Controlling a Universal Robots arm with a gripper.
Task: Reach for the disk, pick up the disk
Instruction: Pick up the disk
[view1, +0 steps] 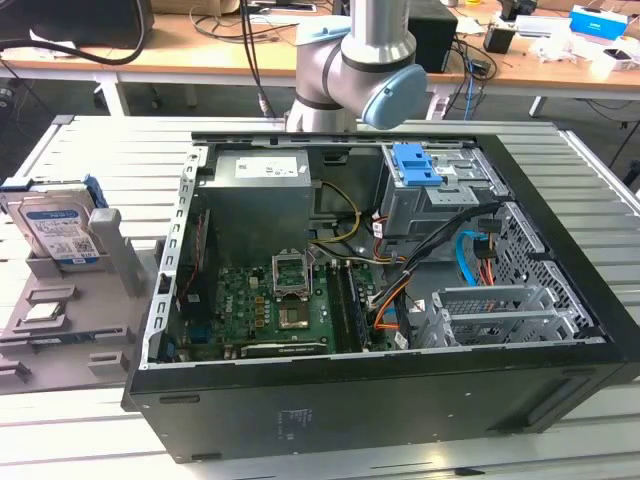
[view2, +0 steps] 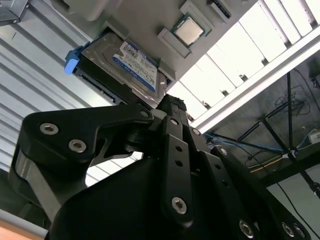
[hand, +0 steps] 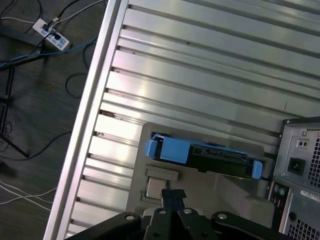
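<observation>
The disk (view1: 60, 230) is a silver drive with a white-and-blue label and blue side rails. It stands on edge in a grey stand (view1: 110, 260) at the exterior view's left. In the first wrist view the disk (hand: 200, 157) appears edge-on, and in the second wrist view its label side (view2: 132, 62) faces the camera. My gripper (hand: 172, 196) hangs well above the stand, apart from the disk, with its black fingers pressed together and nothing between them. Its linkage and fingertip end (view2: 172, 105) are in the second wrist view.
An open black computer case (view1: 560, 390) takes up the middle of the slatted metal table (view1: 90, 440); a blue latch (view1: 415, 165) sits on its drive cage. A small square chip (view1: 45, 312) lies on the grey stand. The table edge (hand: 85, 115) borders floor with cables.
</observation>
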